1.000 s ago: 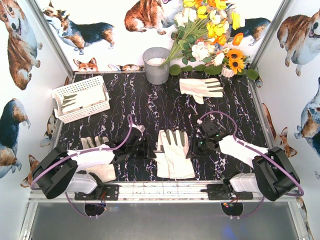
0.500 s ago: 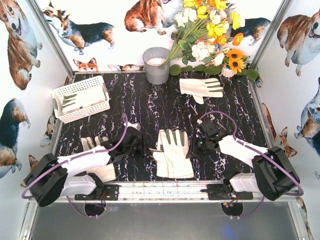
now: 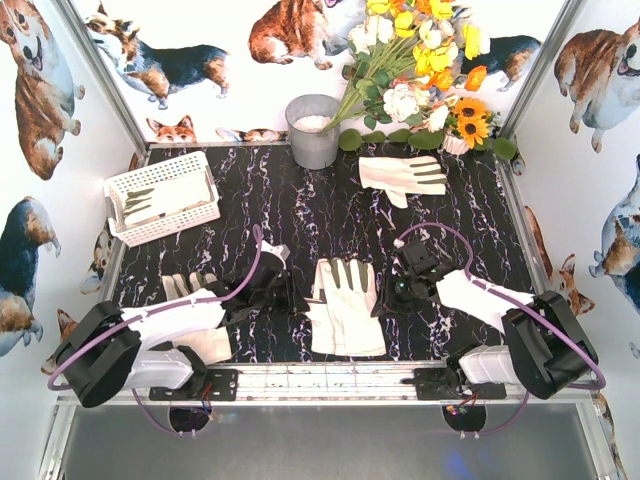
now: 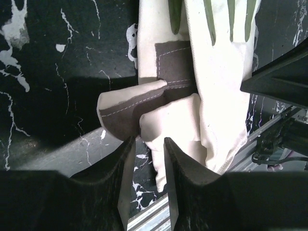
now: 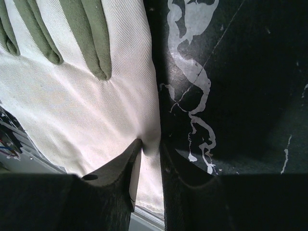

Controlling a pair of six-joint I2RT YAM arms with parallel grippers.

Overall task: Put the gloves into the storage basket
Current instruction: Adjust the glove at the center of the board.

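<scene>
At the near edge of the worktop (image 3: 300, 215) the middle glove (image 3: 347, 305) is seen lying flat between the two arms. Its left edge, folded up, is by the tips of the left claw (image 4: 148, 144), whose fingers are drawn close together; whether they pinch it, and how firmly, cannot be judged. Its right edge is clamped in the right claw (image 5: 150, 144), the cloth puckered at the tips. A second glove (image 3: 185, 286) is mostly hidden under the left arm (image 3: 180, 322); only its fingers and cuff end are shown. Farther left, a third glove (image 3: 150, 203) is held in the white basket (image 3: 172, 224), partly screened by the lattice. A fourth glove (image 3: 403, 177) is spread at the far right, near a grey bucket (image 3: 313, 135) and flowers (image 3: 420, 70), which are cropped at the top.
</scene>
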